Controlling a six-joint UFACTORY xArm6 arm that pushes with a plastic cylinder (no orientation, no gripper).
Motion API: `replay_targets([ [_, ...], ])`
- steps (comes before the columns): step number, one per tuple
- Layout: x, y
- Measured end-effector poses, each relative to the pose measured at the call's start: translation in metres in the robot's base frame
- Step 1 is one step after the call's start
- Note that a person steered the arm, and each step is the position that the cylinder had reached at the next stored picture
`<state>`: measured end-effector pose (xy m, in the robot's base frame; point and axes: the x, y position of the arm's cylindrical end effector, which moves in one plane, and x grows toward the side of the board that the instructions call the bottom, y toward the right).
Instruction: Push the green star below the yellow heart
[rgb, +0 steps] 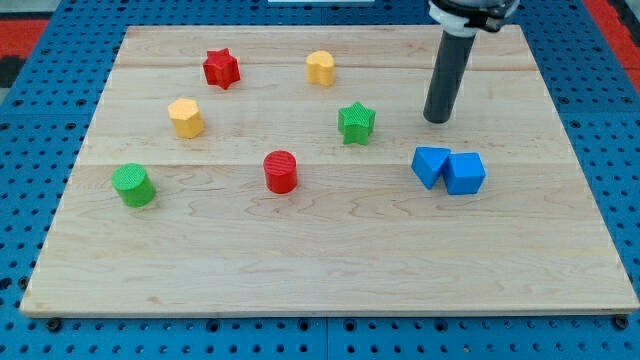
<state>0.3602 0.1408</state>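
The green star (356, 122) sits right of the board's middle. The yellow heart (320, 67) lies above it and a little to its left, near the view's top. My tip (436, 119) stands to the right of the green star, at about its height, with a clear gap between them. The rod rises from it toward the view's top.
A red star (221, 68) lies at the top left. A yellow hexagon (186, 117) and a green cylinder (133, 185) are on the left. A red cylinder (281, 171) is at the middle. Two blue blocks (431, 165) (465, 173) touch just below my tip.
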Motion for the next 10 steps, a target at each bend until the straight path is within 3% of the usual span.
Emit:
replay_targets([
  [3,-0.006,0.001],
  [4,0.001,-0.033],
  [5,0.059,-0.08],
  [8,0.008,-0.069],
  [9,0.013,-0.149],
  [10,0.012,-0.184],
])
